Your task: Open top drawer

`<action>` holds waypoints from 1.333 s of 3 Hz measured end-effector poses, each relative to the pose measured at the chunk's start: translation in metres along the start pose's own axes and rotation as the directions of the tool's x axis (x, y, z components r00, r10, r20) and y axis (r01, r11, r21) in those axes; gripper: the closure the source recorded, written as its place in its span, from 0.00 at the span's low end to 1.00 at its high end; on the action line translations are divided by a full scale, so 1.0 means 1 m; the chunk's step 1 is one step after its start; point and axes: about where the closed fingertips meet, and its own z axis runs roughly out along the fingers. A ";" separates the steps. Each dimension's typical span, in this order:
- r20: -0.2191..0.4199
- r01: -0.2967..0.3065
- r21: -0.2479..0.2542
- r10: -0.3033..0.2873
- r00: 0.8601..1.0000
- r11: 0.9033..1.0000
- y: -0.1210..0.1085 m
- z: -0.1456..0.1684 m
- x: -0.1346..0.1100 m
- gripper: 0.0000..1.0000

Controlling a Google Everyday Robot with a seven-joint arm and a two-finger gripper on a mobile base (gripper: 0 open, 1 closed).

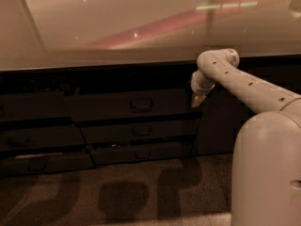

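While the gripper, state untellable, hangs beside the top drawer, that stiff front looks best pulled by its loop handle.

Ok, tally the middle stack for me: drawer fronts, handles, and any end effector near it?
Drawer fronts: 3 (top drawer, middle drawer, bottom drawer)
Loop handles: 3, one per front
End effector: 1, beside the top drawer's right edge
Total: 7

Glossy pale tabletop up top, catching a pink streak and lights. Dim carpet below, dark shapes across it.
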 end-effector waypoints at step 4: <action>0.002 0.015 -0.011 -0.015 1.000 1.000 0.013 -0.005 -0.002 1.00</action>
